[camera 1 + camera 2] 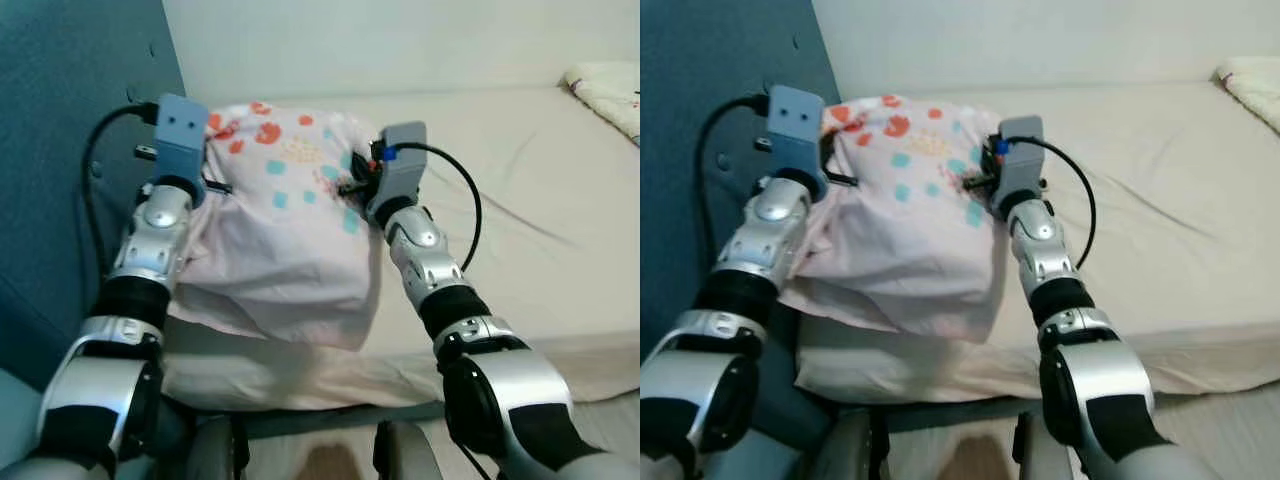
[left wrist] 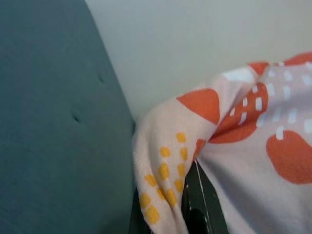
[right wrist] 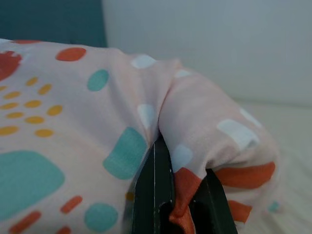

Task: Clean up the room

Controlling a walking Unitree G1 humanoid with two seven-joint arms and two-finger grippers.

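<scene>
A pale pink pillow [image 1: 290, 230] with orange, teal and yellow shapes is held up in the air over the head end of the bed, by the blue headboard [image 1: 70, 150]. My left gripper [image 1: 205, 150] holds the pillow's left top corner; in the left wrist view a fold of the pillow cloth [image 2: 165, 175] is pinched between its black fingers [image 2: 200, 200]. On the pillow's right top corner my right gripper [image 1: 358, 178] is shut, and the right wrist view has the pillow cloth [image 3: 183, 190] clamped between its fingers [image 3: 153, 190]. Both arms reach forward over the bed's near edge.
The cream mattress [image 1: 520, 200] stretches to the right, with a second light pillow or quilt [image 1: 610, 95] at its far right corner. A white wall [image 1: 400, 40] runs behind the bed. The floor [image 1: 330, 455] lies below the bed's front edge.
</scene>
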